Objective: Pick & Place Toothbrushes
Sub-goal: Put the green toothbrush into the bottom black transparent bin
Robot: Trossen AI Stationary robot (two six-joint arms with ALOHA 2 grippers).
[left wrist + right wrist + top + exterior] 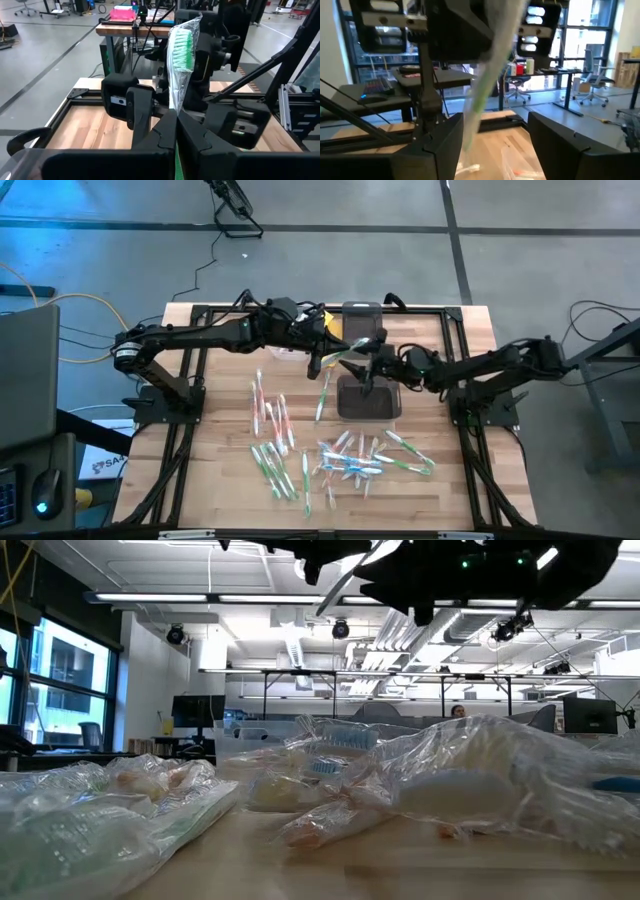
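My left gripper (322, 358) reaches in from the table's left and is shut on one toothbrush (181, 47), white with green bristles, in a clear wrapper. It is held above the middle of the table. My right gripper (495, 142) faces it from the right with its fingers open. The wrapped toothbrush (487, 80) passes between those fingers. Many more wrapped toothbrushes (350, 460) lie loose on the wooden table (220, 480) toward its near edge. In the low view they fill the foreground (450, 790). My left gripper pinches the toothbrush's handle with its wrapper (175, 112) between its two fingers. The fingers come about level from the table's left. The toothbrush sticks out past the fingertips, its bristle head (182, 45) at the free end, lifted clear of the table. Whether my right gripper touches the toothbrush, I cannot tell.
A dark bin (368, 402) stands on the table just below the two grippers, and a second container (362, 315) stands at the far edge. The table's black frame rails (190, 430) run along both sides. Bare wood lies at the near left.
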